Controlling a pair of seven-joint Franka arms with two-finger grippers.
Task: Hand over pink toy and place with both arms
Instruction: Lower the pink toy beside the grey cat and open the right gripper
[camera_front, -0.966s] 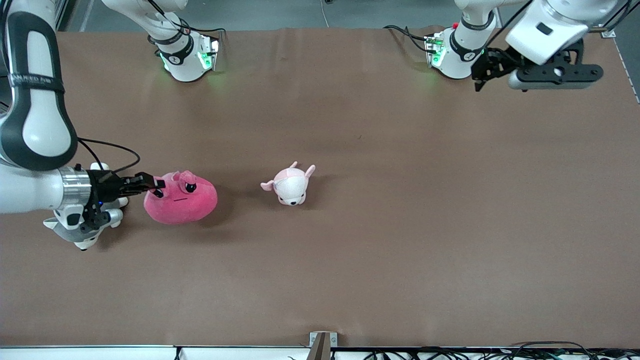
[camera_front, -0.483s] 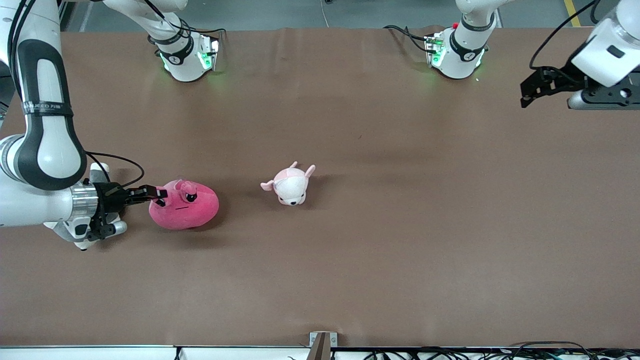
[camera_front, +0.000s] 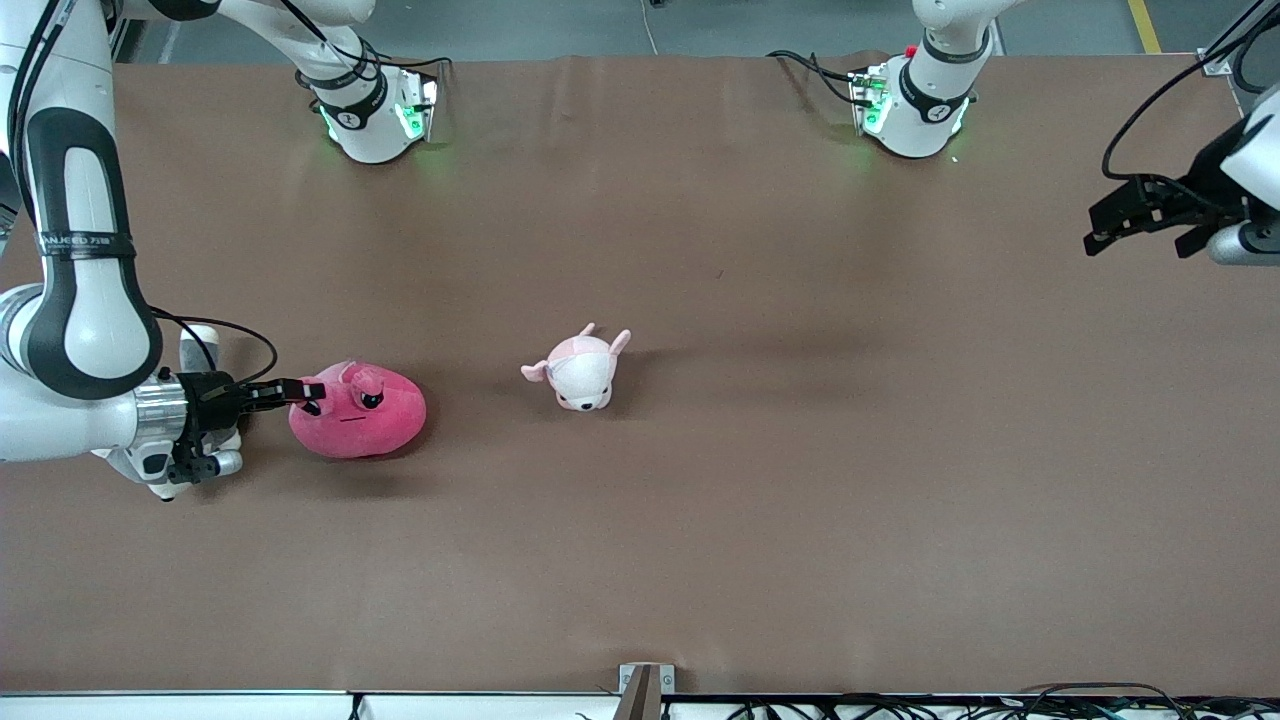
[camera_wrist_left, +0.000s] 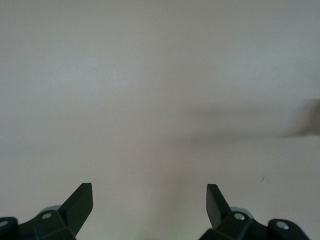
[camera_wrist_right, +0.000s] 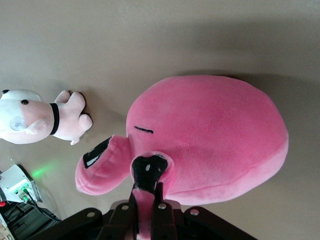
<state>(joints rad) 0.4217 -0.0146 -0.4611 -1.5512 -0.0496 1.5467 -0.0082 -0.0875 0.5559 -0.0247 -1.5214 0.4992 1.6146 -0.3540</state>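
Where right gripper (camera_front: 312, 394) jaws pinch, apparently, pink toy's (camera_front: 360, 420) bump.

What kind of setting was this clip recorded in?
Probably a robotics lab bench: two arms bolted along a brown-covered table, cables along its edge, and only plush toys as props, a pink toy pinched by the right gripper and a puppy plush.

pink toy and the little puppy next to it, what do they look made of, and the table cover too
The pink toy looks like soft plush: short fuzzy matte pile, stitched mouth line, and a bump that pinches flat in the shut right gripper. The puppy plush seems the same fuzzy fabric in pale pink and white, with a dark collar band. The table cover looks like matte brown paper or thin sheet; faint creases show.
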